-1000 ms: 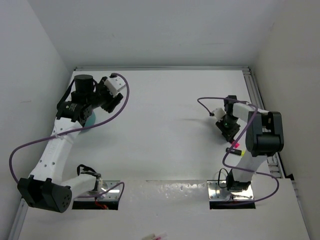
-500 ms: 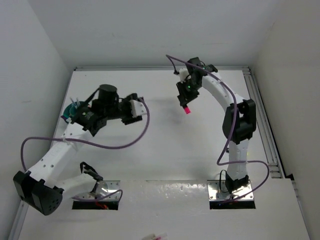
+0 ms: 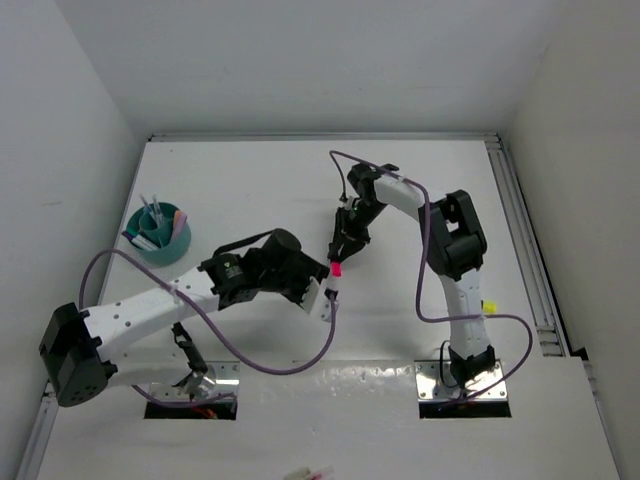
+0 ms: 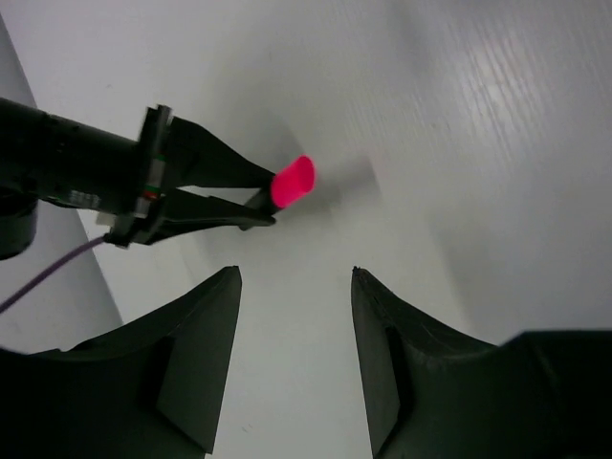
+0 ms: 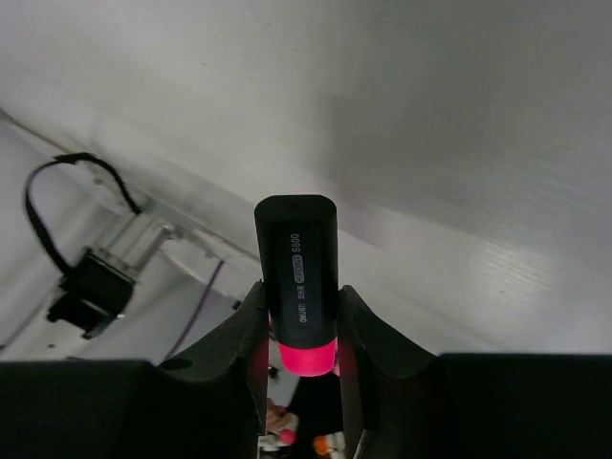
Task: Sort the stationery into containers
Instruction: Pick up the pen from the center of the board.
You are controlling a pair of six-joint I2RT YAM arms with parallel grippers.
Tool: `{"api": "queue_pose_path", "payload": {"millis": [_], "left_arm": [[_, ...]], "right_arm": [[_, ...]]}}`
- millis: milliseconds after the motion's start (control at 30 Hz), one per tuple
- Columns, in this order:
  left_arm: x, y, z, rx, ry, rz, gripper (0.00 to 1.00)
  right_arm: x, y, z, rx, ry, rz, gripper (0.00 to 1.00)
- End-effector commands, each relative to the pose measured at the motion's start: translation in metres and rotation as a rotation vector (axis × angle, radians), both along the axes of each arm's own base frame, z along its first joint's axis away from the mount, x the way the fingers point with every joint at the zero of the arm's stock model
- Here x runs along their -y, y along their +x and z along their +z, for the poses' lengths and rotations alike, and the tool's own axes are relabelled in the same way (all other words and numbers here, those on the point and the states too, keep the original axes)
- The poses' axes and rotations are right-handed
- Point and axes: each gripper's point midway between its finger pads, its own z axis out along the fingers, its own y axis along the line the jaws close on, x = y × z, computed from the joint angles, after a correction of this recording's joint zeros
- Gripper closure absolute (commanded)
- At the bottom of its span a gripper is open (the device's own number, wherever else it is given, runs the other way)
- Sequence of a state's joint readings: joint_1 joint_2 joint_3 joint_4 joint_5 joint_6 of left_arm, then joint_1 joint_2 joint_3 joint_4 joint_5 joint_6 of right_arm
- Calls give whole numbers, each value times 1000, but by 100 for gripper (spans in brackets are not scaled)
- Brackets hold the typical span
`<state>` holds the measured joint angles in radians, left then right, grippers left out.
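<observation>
My right gripper [image 3: 340,252] is shut on a black marker with a pink end [image 3: 337,268] and holds it above the middle of the table. In the right wrist view the marker [image 5: 297,268] sits squeezed between the fingers [image 5: 254,325], black body pointing away. My left gripper [image 3: 326,292] is open and empty, above and in front of the marker. In the left wrist view its fingertips [image 4: 229,287] stand wide apart, and the pink end [image 4: 292,182] shows beyond them. The teal cup [image 3: 176,247] stands at the left with several pens in it.
A yellow-ended marker [image 3: 488,306] lies by the right arm's lower link near the table's right rail. Purple cables loop around both arms. White walls close in the table at left, back and right. A small pink and white item [image 3: 310,472] lies beyond the near edge.
My left arm has swung from the cup at the left to the table's middle. My right gripper has carried the pink-ended marker up and left to meet it.
</observation>
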<state>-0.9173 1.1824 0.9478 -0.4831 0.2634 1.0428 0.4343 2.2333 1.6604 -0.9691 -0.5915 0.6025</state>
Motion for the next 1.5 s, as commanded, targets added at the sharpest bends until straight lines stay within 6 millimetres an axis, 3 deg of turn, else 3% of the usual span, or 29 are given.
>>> {"api": "queue_pose_path", "payload": {"millis": [0,67,133,233,267,333,367,633,1033,1467], "left_arm": [[1,4,19,247,-58,-49,44],[-3,-3,1,274,-27,-73,45],[-3,-5,-2,301,-32,-74,45],[2,-5,8,366,-88,-70,45],[0,-8,0,389,-80,-86,45],[5,-11,17,493,-151,-99,45],[1,-16,4,499,-138,-105,44],[9,-29,3,543,-179,-99,44],[25,-39,-14,551,-154,-176,47],[33,-28,-26,525,-99,-137,47]], "right_arm": [[-18,7,49,1,107,-107,100],[-17,-2,53,-7,107,-116,100],[-15,-14,49,-41,93,-139,100],[-12,-30,48,-62,47,-175,100],[-10,-32,48,-52,32,-186,100],[-10,-38,53,-49,20,-208,100],[-9,-38,58,-42,18,-222,100],[-6,-55,60,-55,-20,-256,100],[-14,-64,70,-70,42,-242,100],[-18,-66,76,-75,61,-238,100]]}}
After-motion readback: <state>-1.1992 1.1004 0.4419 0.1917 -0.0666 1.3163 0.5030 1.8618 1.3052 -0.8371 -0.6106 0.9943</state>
